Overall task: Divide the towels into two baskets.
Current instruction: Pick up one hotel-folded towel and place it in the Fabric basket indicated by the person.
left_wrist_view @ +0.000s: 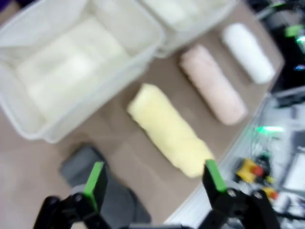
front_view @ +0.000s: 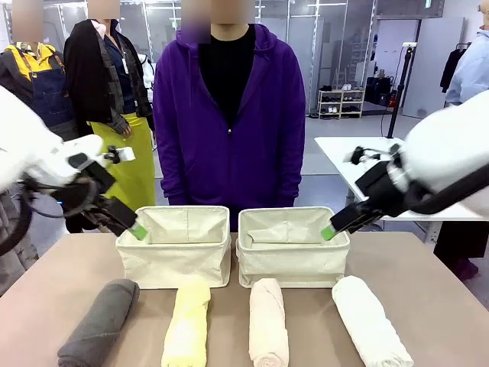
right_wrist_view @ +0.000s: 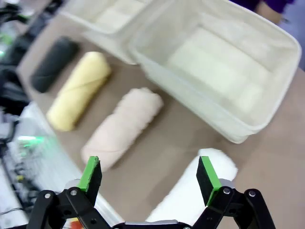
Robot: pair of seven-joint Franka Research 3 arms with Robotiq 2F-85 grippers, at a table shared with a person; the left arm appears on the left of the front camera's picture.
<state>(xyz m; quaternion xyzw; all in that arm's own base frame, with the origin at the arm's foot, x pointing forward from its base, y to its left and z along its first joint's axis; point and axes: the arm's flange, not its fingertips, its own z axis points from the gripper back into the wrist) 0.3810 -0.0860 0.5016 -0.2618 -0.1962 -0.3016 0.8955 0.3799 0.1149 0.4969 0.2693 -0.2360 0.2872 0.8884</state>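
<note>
Front view, grey towel [front_view: 99,321], yellow towel [front_view: 187,325], peach towel [front_view: 269,321], white towel [front_view: 369,319] in a row on desk [front_view: 447,306] before two baskets [front_view: 174,260] [front_view: 294,266], left pincer [left_wrist_view: 155,177] and right pincer [right_wrist_view: 148,174] spread, empty.

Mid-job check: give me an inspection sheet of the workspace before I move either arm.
Surface: tan table, bare around the job's things.
Job's things: left basket and right basket side by side, no towel in either. In front, a row of rolls on the table: dark grey towel, yellow towel, peach towel, white towel.
Clutter: nothing seen.
Grippers: left gripper open, empty, raised by the left basket's outer corner. The right gripper is open, empty, raised over the white towel.
Cables: dark cable looping by the left arm.
Surroundings: person in a purple hoodie at the far side; white table behind.
</note>
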